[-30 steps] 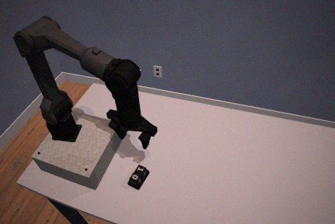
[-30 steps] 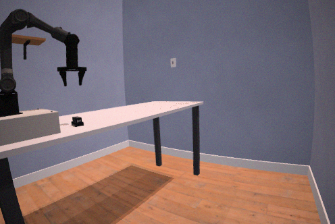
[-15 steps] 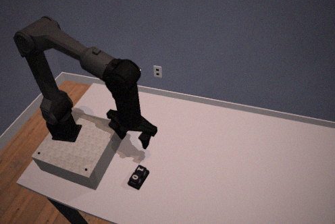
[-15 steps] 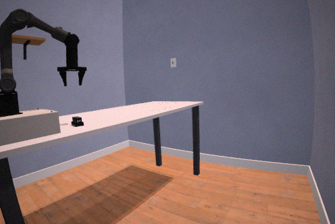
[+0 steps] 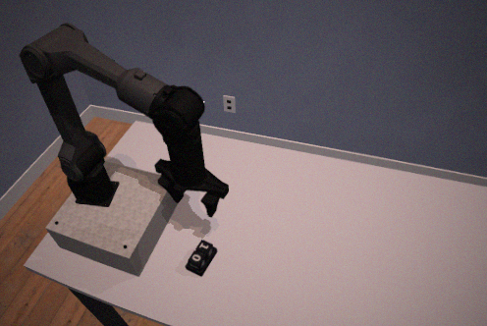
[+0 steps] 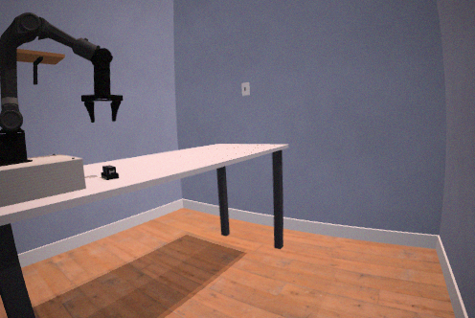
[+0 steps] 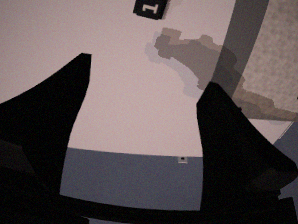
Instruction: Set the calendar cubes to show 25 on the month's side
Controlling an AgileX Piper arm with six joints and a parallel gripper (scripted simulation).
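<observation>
The calendar [image 5: 201, 257] [image 6: 109, 171] is a small black tray holding two black cubes side by side. It stands on the white table [image 5: 344, 231] [image 6: 192, 158] near the front edge. The cubes' top faces show a white 1 [image 5: 206, 246] [image 7: 150, 8] and a white 0 [image 5: 196, 257]. The side with the month's name is not readable. My gripper [image 5: 194, 206] [image 6: 102, 119] [image 7: 149, 80] is open and empty. It points down, high above the table, behind the calendar and towards the arm's base.
The arm stands on a grey base block [image 5: 103, 226] [image 6: 43, 177] [image 7: 273, 43] at the table's left end, just left of the calendar. The table's front edge runs close to the calendar.
</observation>
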